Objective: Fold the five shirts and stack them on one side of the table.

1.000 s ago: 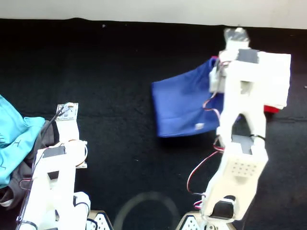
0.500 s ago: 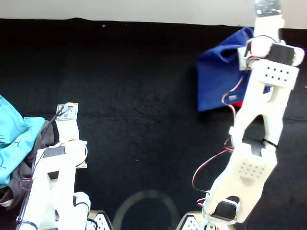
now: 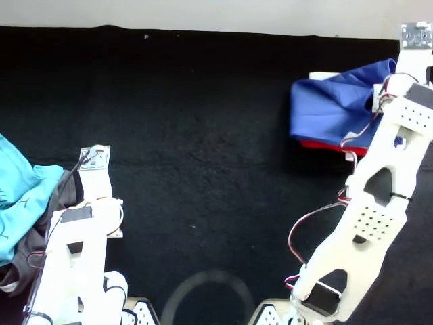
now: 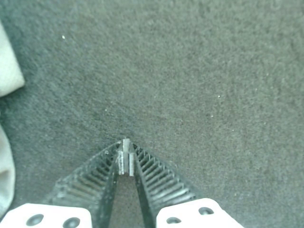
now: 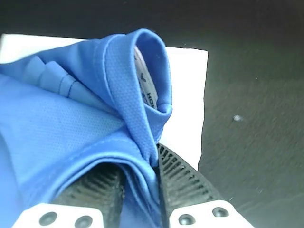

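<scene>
A folded blue shirt (image 3: 335, 108) lies at the far right of the black table, on top of a red shirt (image 3: 331, 147) and a white one (image 3: 323, 76). My right gripper (image 5: 154, 164) is shut on the blue shirt (image 5: 71, 123), its fabric bunched between the jaws, with the white shirt (image 5: 187, 90) beneath. The right arm (image 3: 379, 196) stretches up to the table's right edge. At the left edge lies a heap with a teal shirt (image 3: 17, 196) over a dark grey one (image 3: 27, 254). My left gripper (image 4: 126, 154) is shut on nothing, just above bare black cloth.
The left arm (image 3: 78, 250) stands at the lower left beside the heap. A pale wall strip (image 3: 203, 13) runs beyond the far table edge. White fabric (image 4: 8, 71) shows at the margin of the left wrist view. Black tabletop (image 3: 203, 135) spans the middle.
The right arm has carried the blue shirt from the table's middle right to the far right, onto the red and white shirts. The left arm has kept still.
</scene>
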